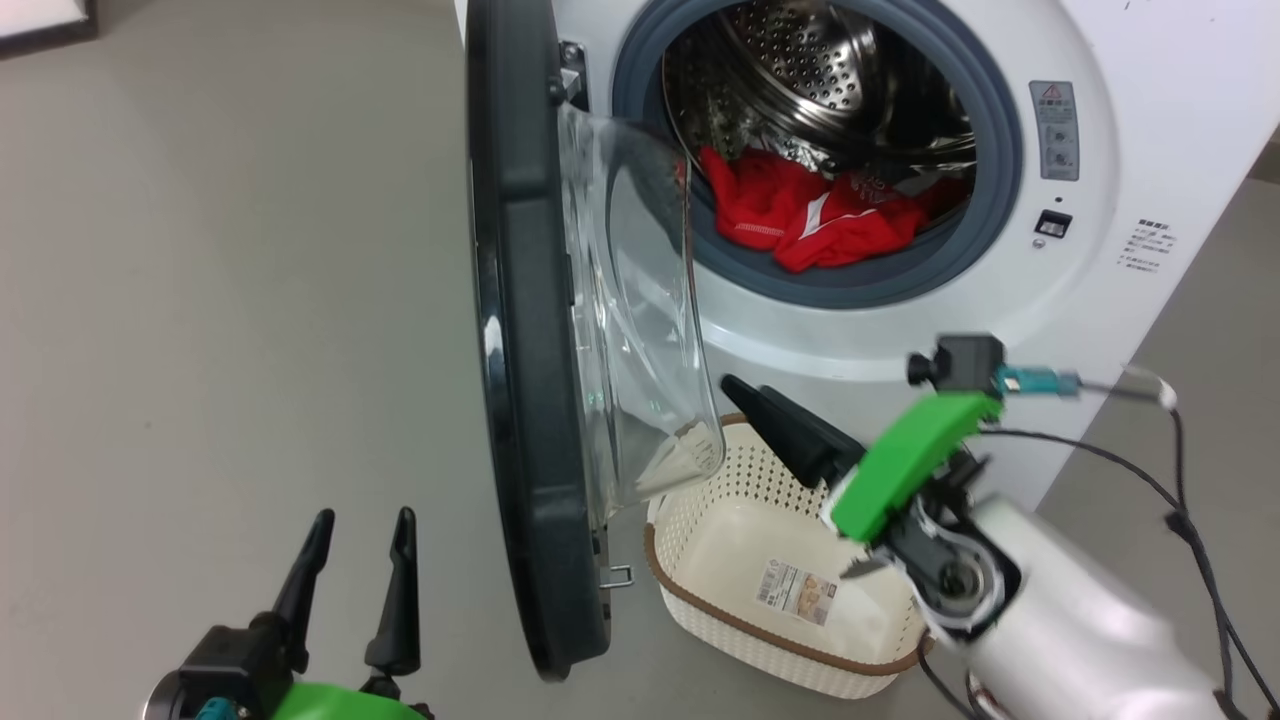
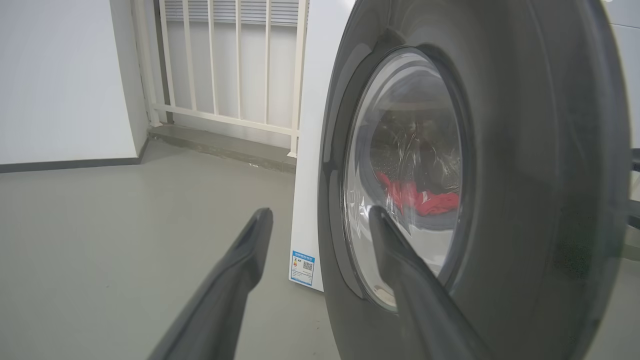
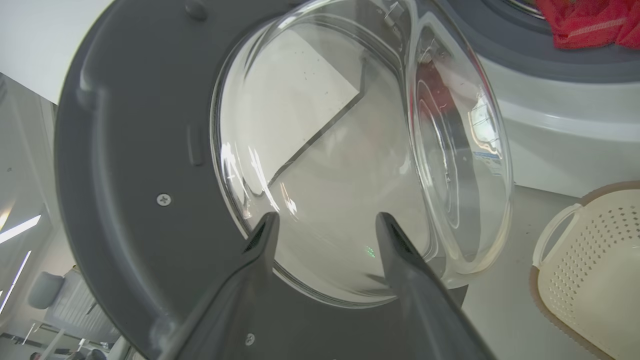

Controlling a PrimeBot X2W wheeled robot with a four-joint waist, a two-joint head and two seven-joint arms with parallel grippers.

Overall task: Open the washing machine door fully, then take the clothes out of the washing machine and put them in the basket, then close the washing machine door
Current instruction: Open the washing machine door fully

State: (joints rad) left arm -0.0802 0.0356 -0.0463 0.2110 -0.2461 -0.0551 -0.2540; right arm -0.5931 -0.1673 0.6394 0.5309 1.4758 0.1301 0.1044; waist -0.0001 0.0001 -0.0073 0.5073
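The washing machine [image 1: 1100, 250] stands at the upper right. Its door [image 1: 525, 300] is swung out and seen edge-on, the glass bowl facing the drum. Red clothes [image 1: 810, 215] with white trim lie at the front of the steel drum. The cream basket [image 1: 700, 600] sits on the floor below the opening, with nothing in it. My right gripper [image 1: 748, 390] hangs open over the basket's far rim, pointing at the door's inner glass [image 3: 350, 150], holding nothing [image 3: 325, 220]. Low on the left, outside the door [image 2: 525, 175], my left gripper [image 1: 365, 515] is open [image 2: 320, 212].
Grey floor spreads to the left of the door. Black cables [image 1: 1190, 520] trail from my right arm beside the machine's corner. In the left wrist view a white barred railing [image 2: 235, 65] and a wall close off the far side. A dark-framed panel [image 1: 40, 25] sits at the top left.
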